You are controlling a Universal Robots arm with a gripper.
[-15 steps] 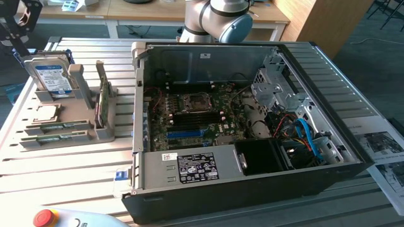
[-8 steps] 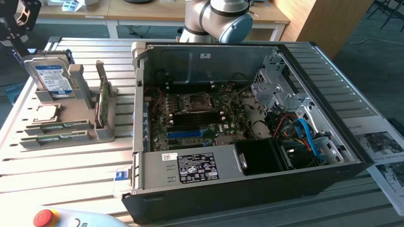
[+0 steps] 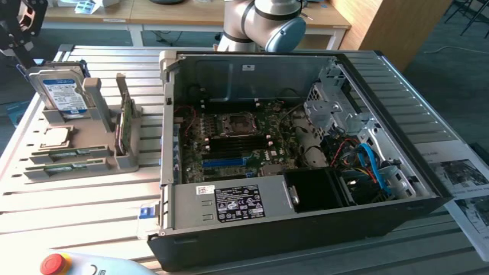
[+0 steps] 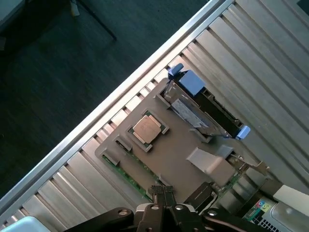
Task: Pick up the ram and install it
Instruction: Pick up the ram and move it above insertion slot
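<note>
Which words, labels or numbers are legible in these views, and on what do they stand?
No text can be read.
Power supply label: print too small.
Hard drive label: too small.
Case sticker: too small.
Printed sheets: blurred.

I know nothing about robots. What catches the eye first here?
The big black computer case lies open mid-table, its green motherboard bared. On the exterior view's left, a grey holder carries a blue-labelled hard drive. In the wrist view the shut gripper hangs over that holder's edge.
</note>
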